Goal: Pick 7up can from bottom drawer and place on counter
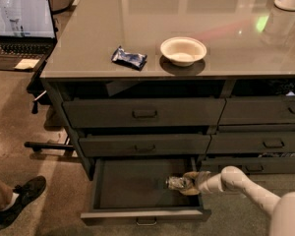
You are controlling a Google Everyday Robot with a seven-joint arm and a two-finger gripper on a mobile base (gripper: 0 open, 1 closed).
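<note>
**Can gripped in the open bottom drawer**

The 7up can [175,183] lies on its side at the right end of the pulled-out bottom drawer [130,186], long axis running left to right, its free end pointing left. The gripper [185,184] reaches in from the right, its jaws closed around the can's right end. Above, the glossy counter [221,14] carries a white bowl [183,50] and a blue snack packet [129,58]. A laptop [22,26] sits on a raised surface at upper left, well away from a person's shoe [22,198] on the brown floor.
</note>
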